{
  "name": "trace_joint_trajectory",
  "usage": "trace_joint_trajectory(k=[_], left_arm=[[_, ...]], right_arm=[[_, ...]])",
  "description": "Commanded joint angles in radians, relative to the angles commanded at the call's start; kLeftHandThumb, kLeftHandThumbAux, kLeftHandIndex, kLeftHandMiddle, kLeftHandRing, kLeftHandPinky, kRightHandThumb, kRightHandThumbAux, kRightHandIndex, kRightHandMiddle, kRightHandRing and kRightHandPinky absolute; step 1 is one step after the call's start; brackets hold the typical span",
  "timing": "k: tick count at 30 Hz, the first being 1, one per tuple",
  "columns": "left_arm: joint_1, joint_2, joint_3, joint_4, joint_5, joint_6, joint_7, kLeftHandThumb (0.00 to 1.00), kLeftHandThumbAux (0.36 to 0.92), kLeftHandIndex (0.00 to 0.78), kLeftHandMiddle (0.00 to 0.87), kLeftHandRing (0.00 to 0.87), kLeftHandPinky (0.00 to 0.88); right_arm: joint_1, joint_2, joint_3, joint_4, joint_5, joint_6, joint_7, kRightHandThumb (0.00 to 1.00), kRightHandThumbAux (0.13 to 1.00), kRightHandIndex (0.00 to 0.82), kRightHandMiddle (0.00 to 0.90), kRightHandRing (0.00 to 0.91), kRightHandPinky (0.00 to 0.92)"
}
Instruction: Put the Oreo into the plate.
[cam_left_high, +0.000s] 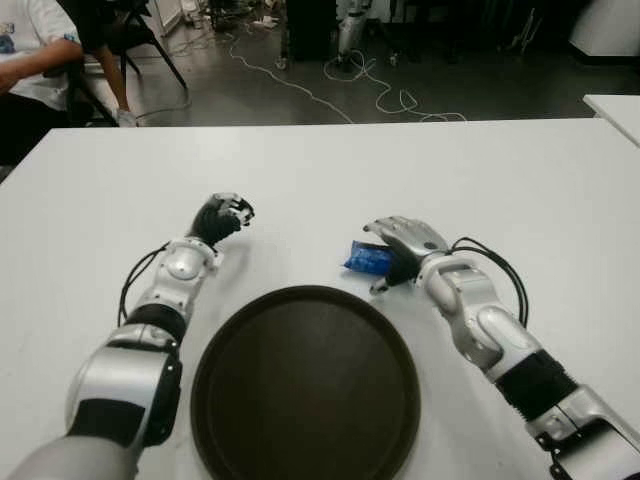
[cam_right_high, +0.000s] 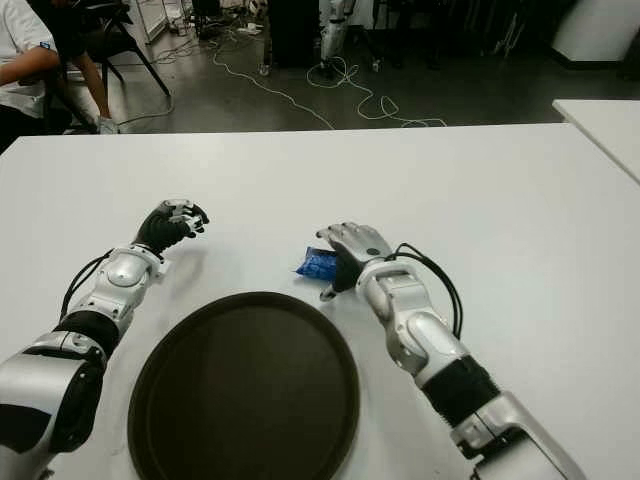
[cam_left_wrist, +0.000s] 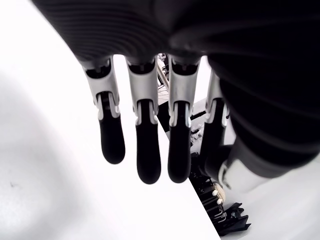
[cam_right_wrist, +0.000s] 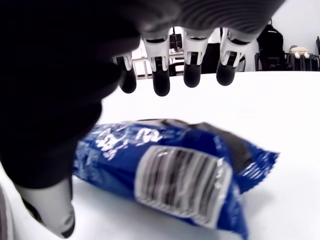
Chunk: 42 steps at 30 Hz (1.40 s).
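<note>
- Nearest us lay the plate (cam_left_high: 305, 470), dark, round and holding nothing, on the white counter (cam_left_high: 520, 180).
- Just beyond its rim on our right side, the Oreo (cam_left_high: 367, 259), a blue packet, lay flat on the counter, not yet in the plate.
- Our right robot hand (cam_left_high: 395, 255) arched over the packet, fingers (cam_right_wrist: 161, 82) spread above it and thumb low beside it; it gripped nothing yet.
- Our left robot hand (cam_left_high: 222, 217) showed beyond the plate on the left, fingers curled and holding nothing.
- We judged the slick wrapper might slide away as the fingers closed, or crumple and drop short of the rim.
- Farthest off, a seated person (cam_left_high: 30, 60) and floor cables (cam_left_high: 300, 85).
</note>
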Motion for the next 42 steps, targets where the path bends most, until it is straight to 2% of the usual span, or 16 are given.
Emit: trace_joint_trajectory(k=[5, 13, 31, 42], left_arm=[[0.0, 0.001, -0.003, 0.001, 0.004, -0.001, 0.0, 0.941, 0.655, 0.488, 0.437, 0.441, 0.391], [0.001, 0.003, -0.009, -0.001, 0.011, -0.004, 0.005, 0.941, 0.654, 0.481, 0.438, 0.448, 0.399], [0.003, 0.001, -0.005, -0.003, 0.006, 0.001, 0.015, 0.941, 0.655, 0.487, 0.438, 0.44, 0.38], [0.006, 0.003, 0.001, -0.005, -0.001, -0.009, 0.001, 0.942, 0.655, 0.492, 0.438, 0.435, 0.381]], right_arm=[[-0.034, 0.012, -0.001, 0.158, 0.023, -0.047, -0.063, 0.0, 0.762, 0.071, 0.085, 0.08, 0.076], [-0.055, 0.02, 0.001, 0.269, 0.046, -0.089, -0.123, 0.0, 0.758, 0.081, 0.09, 0.088, 0.086], [-0.063, 0.032, -0.004, 0.321, 0.074, -0.127, -0.191, 0.0, 0.768, 0.106, 0.12, 0.128, 0.138], [-0.076, 0.04, -0.003, 0.359, 0.087, -0.124, -0.215, 0.0, 0.769, 0.115, 0.138, 0.149, 0.163]])
